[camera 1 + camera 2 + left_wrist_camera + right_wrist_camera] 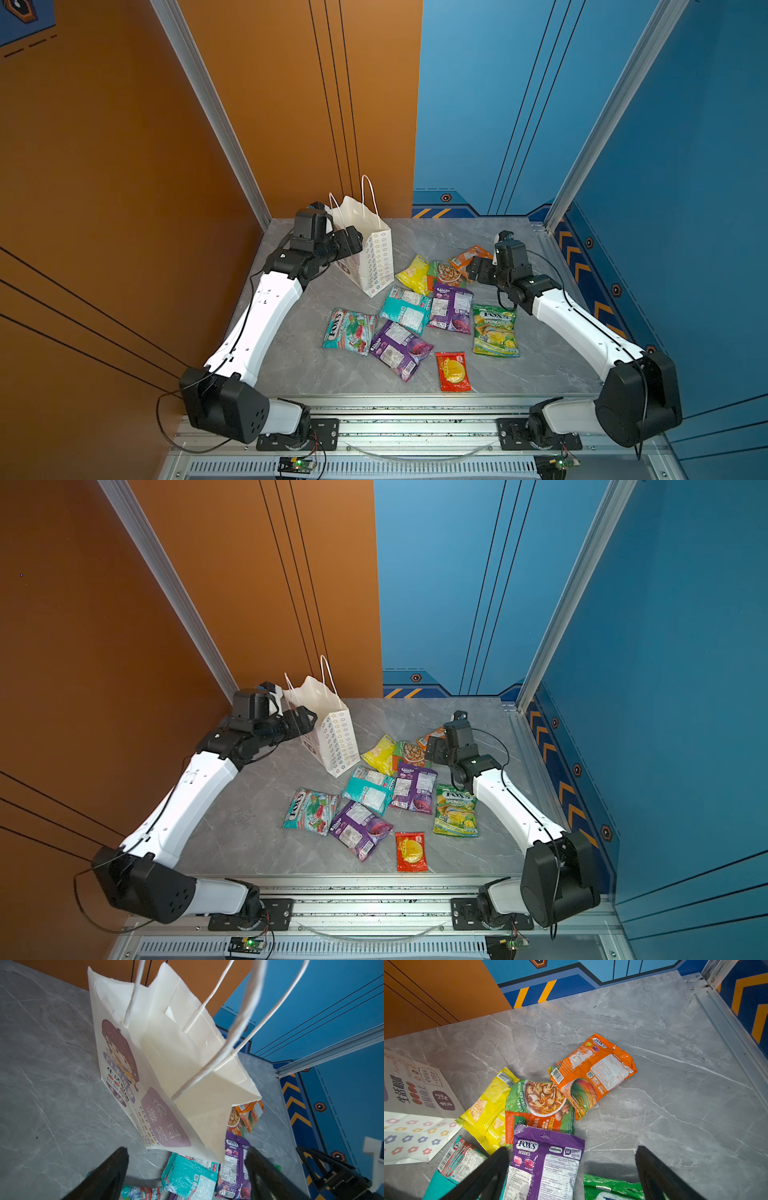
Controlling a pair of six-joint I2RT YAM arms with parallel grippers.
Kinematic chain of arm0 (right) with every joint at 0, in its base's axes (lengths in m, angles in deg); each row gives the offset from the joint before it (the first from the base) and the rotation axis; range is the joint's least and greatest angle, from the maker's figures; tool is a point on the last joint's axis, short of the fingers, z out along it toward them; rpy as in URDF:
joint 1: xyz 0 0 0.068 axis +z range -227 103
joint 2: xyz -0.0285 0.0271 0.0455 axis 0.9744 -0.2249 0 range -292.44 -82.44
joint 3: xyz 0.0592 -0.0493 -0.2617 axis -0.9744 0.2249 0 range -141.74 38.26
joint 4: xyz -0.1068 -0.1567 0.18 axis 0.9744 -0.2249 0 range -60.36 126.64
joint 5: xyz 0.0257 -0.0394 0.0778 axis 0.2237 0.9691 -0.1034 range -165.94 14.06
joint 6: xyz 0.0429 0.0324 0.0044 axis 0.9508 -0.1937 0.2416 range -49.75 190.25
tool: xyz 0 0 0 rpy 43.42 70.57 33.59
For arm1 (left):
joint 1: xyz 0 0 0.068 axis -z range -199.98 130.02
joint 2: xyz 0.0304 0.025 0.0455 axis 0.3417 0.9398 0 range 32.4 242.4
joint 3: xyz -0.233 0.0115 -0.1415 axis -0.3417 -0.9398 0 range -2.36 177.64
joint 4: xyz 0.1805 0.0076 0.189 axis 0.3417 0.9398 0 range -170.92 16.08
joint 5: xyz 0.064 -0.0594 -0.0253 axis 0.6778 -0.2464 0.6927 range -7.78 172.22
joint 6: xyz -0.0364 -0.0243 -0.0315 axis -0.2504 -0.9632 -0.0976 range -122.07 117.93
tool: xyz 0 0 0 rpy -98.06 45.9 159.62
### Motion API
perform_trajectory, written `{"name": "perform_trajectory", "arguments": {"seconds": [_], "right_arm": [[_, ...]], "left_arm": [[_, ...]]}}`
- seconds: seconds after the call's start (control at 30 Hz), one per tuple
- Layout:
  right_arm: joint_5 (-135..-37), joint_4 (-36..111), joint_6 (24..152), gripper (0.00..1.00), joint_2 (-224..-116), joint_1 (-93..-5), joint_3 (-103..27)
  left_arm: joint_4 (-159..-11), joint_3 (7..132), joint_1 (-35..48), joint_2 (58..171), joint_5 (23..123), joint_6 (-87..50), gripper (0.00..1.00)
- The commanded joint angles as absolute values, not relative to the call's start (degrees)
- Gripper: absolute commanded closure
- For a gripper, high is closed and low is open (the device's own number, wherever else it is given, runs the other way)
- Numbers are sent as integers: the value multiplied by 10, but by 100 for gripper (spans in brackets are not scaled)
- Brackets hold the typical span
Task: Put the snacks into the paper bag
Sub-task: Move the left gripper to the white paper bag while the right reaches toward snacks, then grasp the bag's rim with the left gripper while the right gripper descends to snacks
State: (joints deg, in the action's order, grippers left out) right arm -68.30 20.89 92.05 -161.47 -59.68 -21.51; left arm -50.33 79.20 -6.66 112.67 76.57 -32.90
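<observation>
Right of centre in both top views, my right claw (471, 272) hangs spread and empty, just beside the orange packet (593, 1070). In the wrist view the packet sits ahead of my jaws at mid-frame, long axis lower-left to upper-right, so it probably needs a wrist twist. Also spread and empty, my left claw (186, 1149) sits just beside the upright paper bag (374, 257), upper centre.

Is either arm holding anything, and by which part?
Nothing is held. The left gripper, by the paper bag, and the right gripper both have open, empty jaws.
</observation>
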Motion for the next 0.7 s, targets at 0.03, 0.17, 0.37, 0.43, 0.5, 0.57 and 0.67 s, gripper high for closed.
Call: {"name": "perform_trajectory", "arguments": {"seconds": [0.03,0.17,0.37,0.43,0.5,0.57,0.67], "right_arm": [[-695,191,910,4,-1606,-594,-219],[-702,191,908,4,-1610,-594,-220],[-705,193,906,4,-1613,-596,-219],[-706,193,907,3,-1614,-596,-218],[-708,193,907,4,-1616,-596,-218],[-710,194,907,4,-1617,-597,-218],[-713,195,907,4,-1619,-597,-218]], "left_arm": [[-452,832,-64,1161,799,-303,12],[-436,862,-68,1192,806,-295,13],[-425,900,-75,1223,802,-288,21],[-421,909,-79,1231,798,-285,23],[-414,918,-83,1239,795,-282,26],[-408,924,-85,1246,790,-279,30],[-400,930,-87,1255,780,-277,34]]}}
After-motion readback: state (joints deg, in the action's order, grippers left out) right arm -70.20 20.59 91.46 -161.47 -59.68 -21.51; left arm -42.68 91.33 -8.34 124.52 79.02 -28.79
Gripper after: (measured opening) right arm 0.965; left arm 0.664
